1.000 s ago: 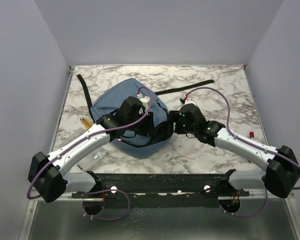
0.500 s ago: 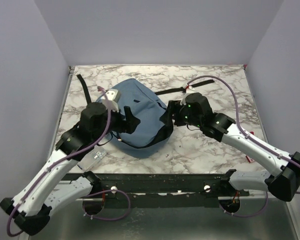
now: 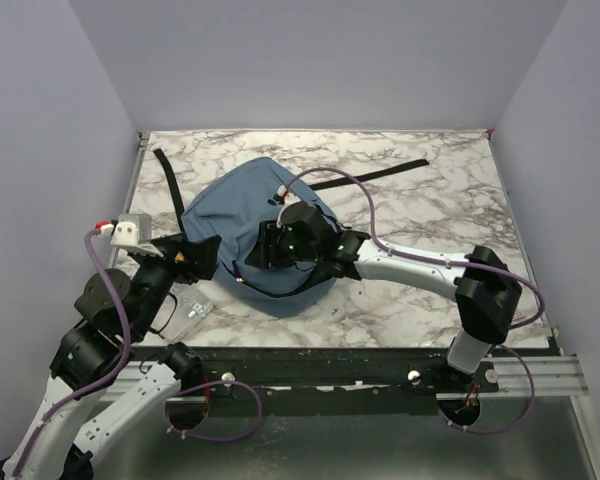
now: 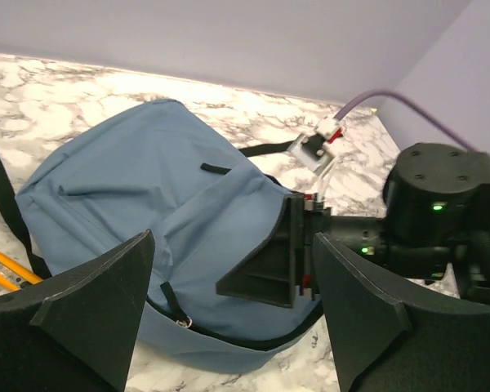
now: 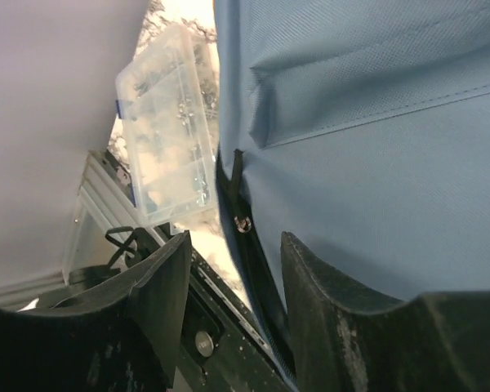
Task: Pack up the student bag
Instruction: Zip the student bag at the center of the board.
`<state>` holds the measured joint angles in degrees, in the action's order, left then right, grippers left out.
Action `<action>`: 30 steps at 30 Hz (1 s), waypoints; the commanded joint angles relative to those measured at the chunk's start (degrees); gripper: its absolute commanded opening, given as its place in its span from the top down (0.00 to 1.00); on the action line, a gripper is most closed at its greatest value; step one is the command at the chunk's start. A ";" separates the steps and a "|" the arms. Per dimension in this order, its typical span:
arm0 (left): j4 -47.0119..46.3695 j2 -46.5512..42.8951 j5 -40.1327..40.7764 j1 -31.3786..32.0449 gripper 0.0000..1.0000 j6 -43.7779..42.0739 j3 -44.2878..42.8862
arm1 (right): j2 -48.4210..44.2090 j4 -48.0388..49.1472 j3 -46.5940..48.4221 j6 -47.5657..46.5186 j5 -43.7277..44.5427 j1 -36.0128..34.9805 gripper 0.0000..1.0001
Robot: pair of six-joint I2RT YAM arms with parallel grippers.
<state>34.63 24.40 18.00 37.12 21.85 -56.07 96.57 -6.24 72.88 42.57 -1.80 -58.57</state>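
- The table has a white and grey marble top, with plain pale walls around it.
- A clear plastic box lies on the table just beside the near-left edge of the bag.
- Yellow pencils lie on the table at the left side of the bag.
- One black strap lies flat at the far left, and another black strap runs off to the far right.
- The right arm reaches across the near part of the bag and covers some of it in the top view.
- The student bag lies flat in the middle of the table, a bit to the left.
- It is soft and dusty blue, with a round top and black zip trim along its near edge.
- A small metal zip pull hangs at that black edge.
- The left gripper is off to the left, apart from the bag. Its two fingers are spread wide and it holds nothing.
- The right gripper is held above the bag, short of its near-left edge, about half open. The zip pull sits just ahead of the gap. I cannot tell if the fingers touch the bag.
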 commanded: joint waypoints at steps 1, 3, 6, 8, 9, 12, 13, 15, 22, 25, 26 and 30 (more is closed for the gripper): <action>1.24 -4.43 4.37 -0.30 0.20 -0.49 2.55 | 5.75 9.41 1.83 5.37 -4.54 -0.49 0.51; 1.67 -5.53 4.14 -0.32 0.20 -0.24 3.69 | 7.44 9.65 2.33 5.38 -4.54 -0.51 0.55; 2.41 -6.33 3.32 -0.31 0.20 1.02 5.53 | 9.53 9.14 3.35 4.54 -4.41 -0.54 0.62; 2.46 -6.50 2.39 -0.33 0.21 1.80 6.74 | 10.41 9.26 3.50 4.35 -4.47 -0.58 0.65; 2.54 -6.54 2.08 -0.33 0.21 2.26 7.16 | 10.87 9.52 3.62 4.12 -4.88 -0.65 0.67; 2.53 -6.65 1.19 -0.30 0.22 3.17 8.29 | 11.94 9.13 4.60 3.10 -5.07 -1.30 0.68; 2.54 -6.72 1.16 -0.32 0.22 3.27 8.55 | 12.29 9.29 4.89 2.80 -5.49 -1.37 0.65; 2.54 -6.73 1.16 -0.35 0.22 3.39 8.90 | 12.92 9.81 5.33 2.38 -5.75 -1.46 0.61; 2.48 -7.26 0.12 -0.37 0.22 4.32 9.30 | 16.12 8.31 8.55 0.79 -4.43 -1.49 0.61; 2.71 -7.41 -0.07 -0.32 0.23 4.66 9.62 | 17.18 7.80 9.72 0.05 -3.78 -1.49 0.61; 2.70 -7.42 -0.14 -0.34 0.23 4.70 9.73 | 17.47 7.66 10.10 -0.14 -3.65 -1.50 0.61; 2.79 -7.38 -0.16 -0.30 0.23 4.87 9.74 | 18.94 7.39 10.72 -1.26 -3.90 -1.51 0.61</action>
<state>36.56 17.58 19.22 37.12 25.98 -46.89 113.23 1.87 81.82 43.55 -6.28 -59.64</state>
